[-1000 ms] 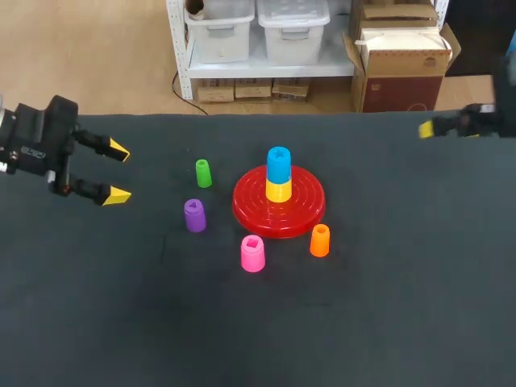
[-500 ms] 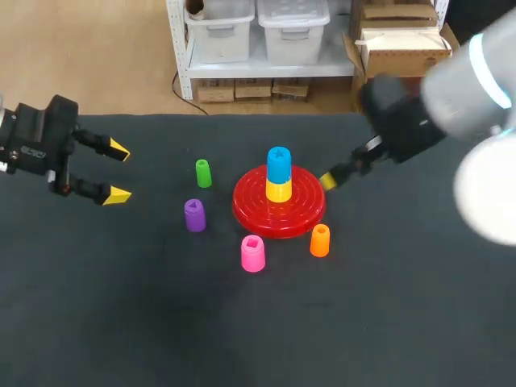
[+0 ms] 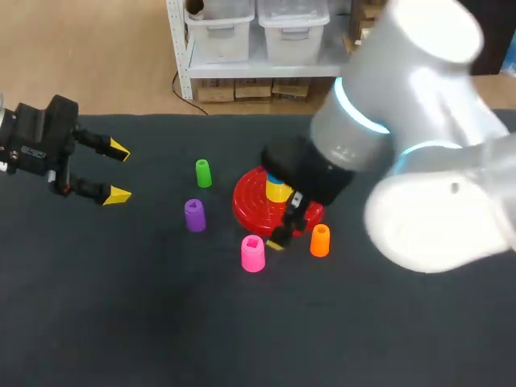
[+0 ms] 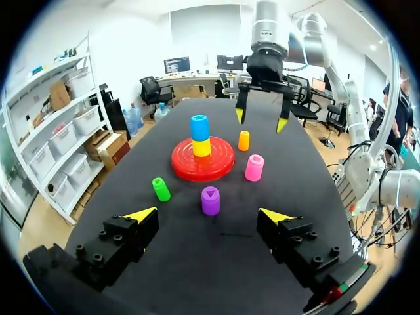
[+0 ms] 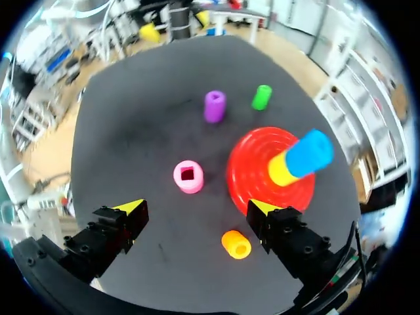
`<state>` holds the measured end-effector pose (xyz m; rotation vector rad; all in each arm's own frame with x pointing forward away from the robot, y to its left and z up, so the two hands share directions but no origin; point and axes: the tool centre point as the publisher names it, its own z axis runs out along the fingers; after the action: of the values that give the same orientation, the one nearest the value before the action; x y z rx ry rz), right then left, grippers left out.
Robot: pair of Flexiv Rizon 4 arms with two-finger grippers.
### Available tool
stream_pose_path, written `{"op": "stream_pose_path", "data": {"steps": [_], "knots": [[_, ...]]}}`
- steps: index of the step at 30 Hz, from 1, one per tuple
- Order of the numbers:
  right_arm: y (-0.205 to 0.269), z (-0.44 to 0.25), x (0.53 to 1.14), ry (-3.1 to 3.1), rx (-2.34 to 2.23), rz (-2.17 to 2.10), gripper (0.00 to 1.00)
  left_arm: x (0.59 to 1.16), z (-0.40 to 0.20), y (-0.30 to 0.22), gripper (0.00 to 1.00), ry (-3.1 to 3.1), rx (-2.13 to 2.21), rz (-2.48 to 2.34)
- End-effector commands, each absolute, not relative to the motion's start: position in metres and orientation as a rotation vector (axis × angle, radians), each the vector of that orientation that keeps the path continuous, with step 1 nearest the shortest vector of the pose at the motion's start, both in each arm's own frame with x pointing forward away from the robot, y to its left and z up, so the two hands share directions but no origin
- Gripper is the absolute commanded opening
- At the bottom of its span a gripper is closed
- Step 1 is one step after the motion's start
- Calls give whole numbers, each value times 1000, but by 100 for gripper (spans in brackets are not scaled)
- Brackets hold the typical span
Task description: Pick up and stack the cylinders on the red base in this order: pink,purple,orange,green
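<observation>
The red base (image 3: 248,203) carries a yellow cylinder (image 3: 278,191) with a blue one (image 4: 200,126) on top; my right arm hides the blue one in the head view. Pink (image 3: 252,253), orange (image 3: 320,240), purple (image 3: 194,215) and green (image 3: 203,173) cylinders stand loose on the dark table around the base. My right gripper (image 3: 282,235) hangs open above the table between the base and the pink cylinder (image 5: 188,176), which lies just ahead of its fingers and untouched. My left gripper (image 3: 117,172) is open and empty, far to the left of the cylinders.
My right arm's thick links cover much of the table's right half and back in the head view. The orange cylinder (image 5: 235,243) sits close under the right gripper (image 5: 197,207), beside one finger. The purple cylinder (image 4: 210,200) stands nearest ahead of the left gripper (image 4: 209,216).
My right arm has swung in from the far right edge, across the base, down to the pink cylinder's side. Its gripper stayed open. The left arm and all cylinders have not moved.
</observation>
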<state>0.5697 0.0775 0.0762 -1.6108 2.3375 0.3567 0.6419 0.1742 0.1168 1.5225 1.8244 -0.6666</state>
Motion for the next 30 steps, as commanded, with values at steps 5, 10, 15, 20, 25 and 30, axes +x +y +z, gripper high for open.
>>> {"op": "stream_pose_path", "data": {"steps": [5,10,15,20,25,30], "knots": [[97,60,580,2361,-2015,258,100,643,116,175,100,1821,1524,-669],[102,49,576,2346,-2030,183,100,643,116,175,100,1821,1524,-669],[105,42,577,2349,-1984,156,100,643,116,175,100,1821,1524,-669],[105,36,578,2324,-1954,106,100,643,116,175,100,1821,1524,-669],[105,33,576,2322,-1909,102,100,643,116,175,100,1821,1524,-669],[106,31,573,2319,-1926,95,100,643,116,175,100,1821,1524,-669]]}}
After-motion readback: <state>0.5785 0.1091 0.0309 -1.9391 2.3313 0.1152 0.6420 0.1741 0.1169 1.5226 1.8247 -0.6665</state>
